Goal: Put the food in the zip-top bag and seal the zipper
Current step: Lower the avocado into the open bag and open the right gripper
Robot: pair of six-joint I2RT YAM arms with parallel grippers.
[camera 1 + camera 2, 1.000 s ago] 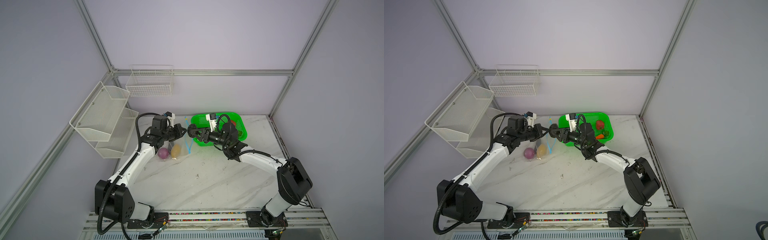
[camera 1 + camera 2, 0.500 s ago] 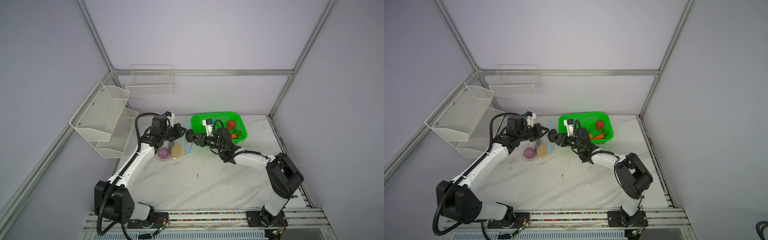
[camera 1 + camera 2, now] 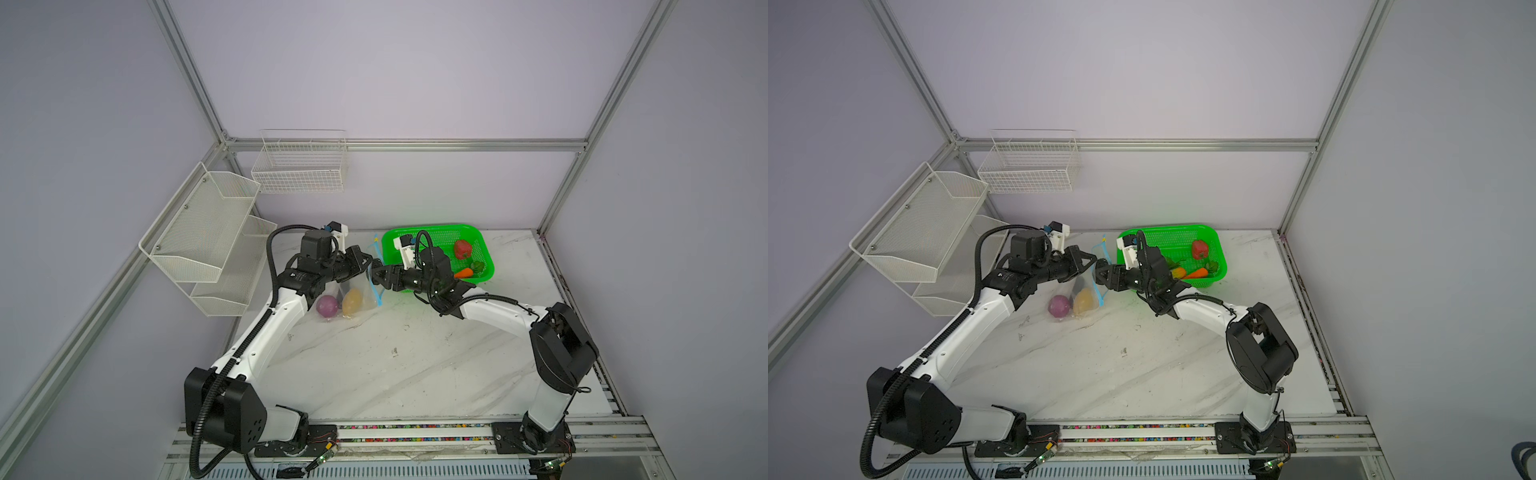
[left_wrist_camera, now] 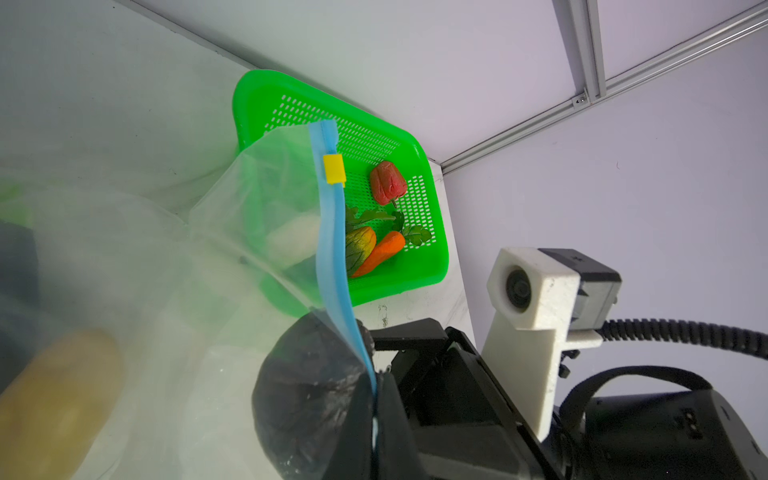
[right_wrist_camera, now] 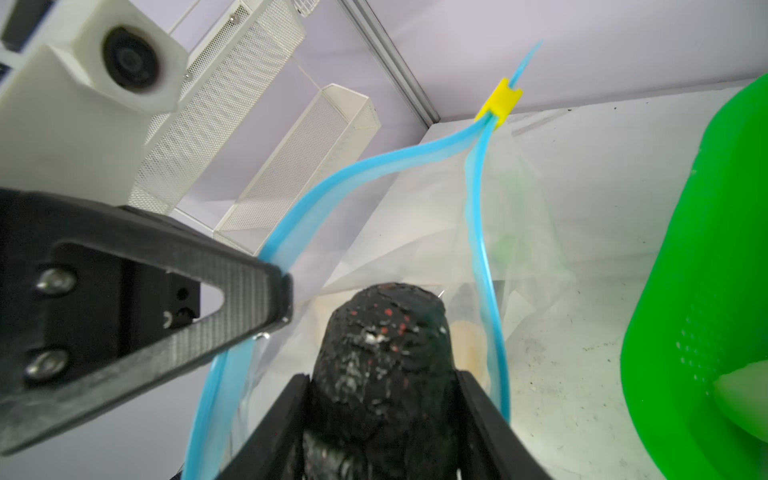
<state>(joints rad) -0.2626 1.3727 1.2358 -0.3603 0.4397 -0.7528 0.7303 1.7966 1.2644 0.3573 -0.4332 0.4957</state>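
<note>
The clear zip-top bag (image 3: 360, 291) lies left of the green basket (image 3: 436, 232), and a purple onion (image 3: 326, 306) and a yellow-brown potato (image 3: 352, 302) lie inside it. My left gripper (image 3: 368, 261) is shut on the bag's light blue zipper (image 4: 332, 232), lifting one lip so the mouth gapes. The yellow slider (image 5: 498, 102) sits at the zipper's far end. My right gripper (image 5: 382, 378) is shut on the dark avocado (image 5: 382, 345), whose tip pokes into the bag's mouth. A red pepper (image 4: 387, 183), a carrot (image 4: 382, 251), corn (image 4: 359, 247) and greens (image 4: 415, 235) lie in the basket.
Two white mesh shelves (image 3: 208, 232) hang on the left wall close behind my left arm. A white wire basket (image 3: 299, 166) hangs on the back wall. The green basket stands right behind my right wrist, against the back wall.
My right arm has swung left from over the basket, carrying the avocado slightly left and down to the bag's mouth. My left gripper has kept still, holding the zipper edge.
</note>
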